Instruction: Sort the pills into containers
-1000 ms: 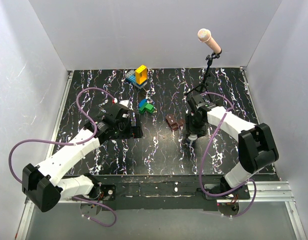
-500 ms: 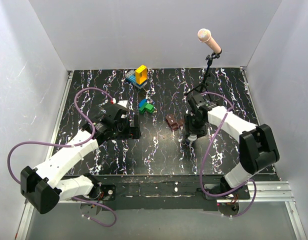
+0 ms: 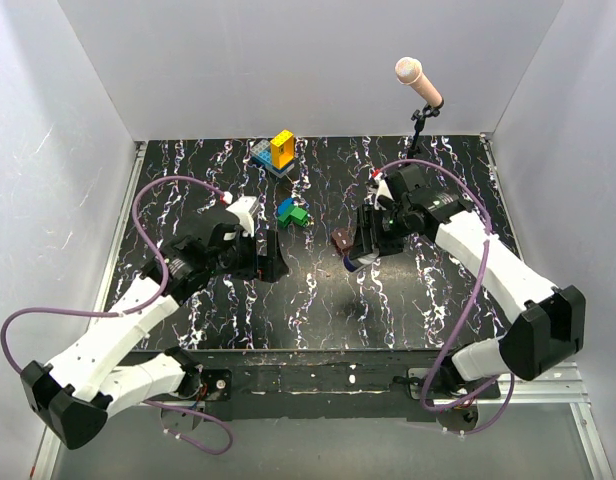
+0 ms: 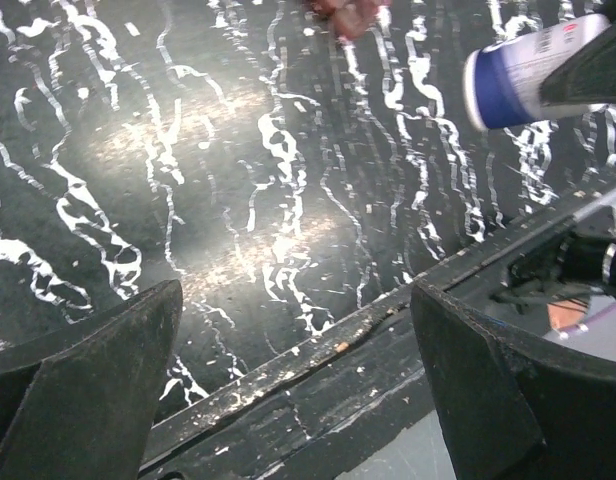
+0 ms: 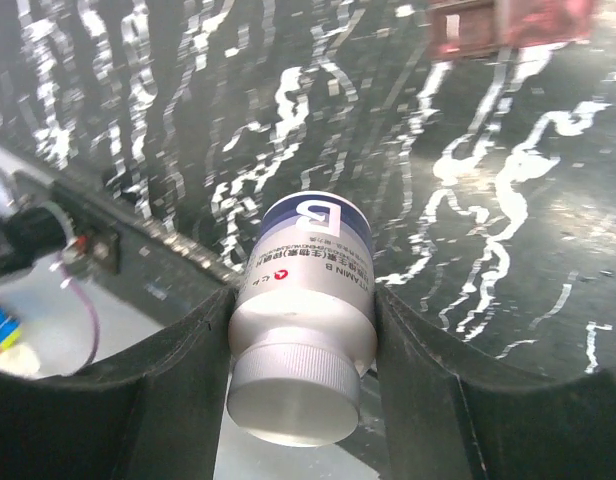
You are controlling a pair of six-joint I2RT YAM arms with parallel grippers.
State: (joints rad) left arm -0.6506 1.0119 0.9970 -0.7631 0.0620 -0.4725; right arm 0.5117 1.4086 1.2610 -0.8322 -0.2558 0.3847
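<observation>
Grip on the right side first: right gripper (image 5: 303, 300) closed firmly across a small white blue-labelled plastic bottle (image 5: 308, 270), one finger pressed to each flank, pale screw cap turned back toward the wrist and base pointing outward. Held on its side rather than upright, and seemingly clear of the black white-veined tabletop (image 3: 318, 300), though hard to confirm from overhead. Cap on, so no pills out yet; likely held this way simply to bring the supply close to the sorting spot.

Beyond the bottle's base and a little to one side, small brown rectangular plastic pill box (image 3: 339, 237), lying flat near the table's middle, just beside the right fingers but apparently untouched. Compartments too blurred in both wrist views to read.

Left gripper (image 4: 296, 295) spread wide with nothing between its fingers, hovering low over bare tabletop, apart from the box on its right, probably open in readiness for the bottle or its cap.

Farther back, blue, green and yellow toy blocks (image 3: 281, 150) and a microphone on a stand (image 3: 418, 80), out of the way.
</observation>
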